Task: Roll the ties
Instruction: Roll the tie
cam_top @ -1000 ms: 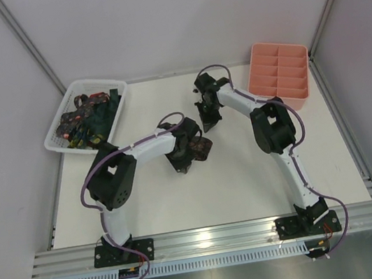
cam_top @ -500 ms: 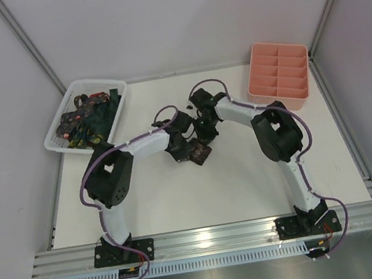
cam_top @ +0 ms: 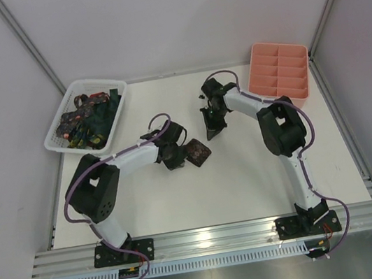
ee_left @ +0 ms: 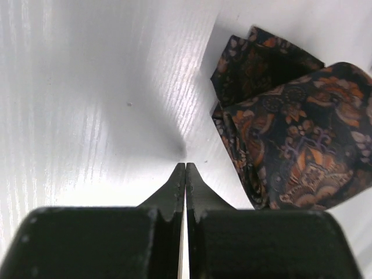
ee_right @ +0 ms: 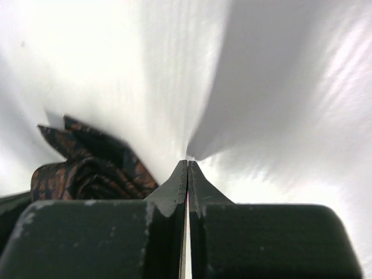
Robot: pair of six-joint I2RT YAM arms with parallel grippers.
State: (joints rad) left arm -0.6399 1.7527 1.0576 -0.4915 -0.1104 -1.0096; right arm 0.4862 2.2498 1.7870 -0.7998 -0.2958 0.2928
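A rolled-up tie (cam_top: 199, 153), dark with an orange-brown paisley pattern, lies loose on the white table. In the left wrist view this tie (ee_left: 290, 133) sits just right of my left gripper (ee_left: 185, 165), whose fingers are shut and hold nothing. From above, the left gripper (cam_top: 177, 160) is right beside the bundle's left edge. My right gripper (cam_top: 211, 134) hangs a short way up and right of it, also shut and empty. The right wrist view shows the right gripper (ee_right: 187, 162) over bare table, with the tie (ee_right: 87, 171) at lower left.
A white lattice basket (cam_top: 67, 148) at the back left holds several more ties (cam_top: 87, 120) in a tangle. A pink compartment tray (cam_top: 282, 98) stands at the back right. Both arms reach in towards the table's middle.
The left gripper has drawn back to the left of the tie bundle, which now lies uncovered. The right gripper came in close to it, then pulled away up and to the right.
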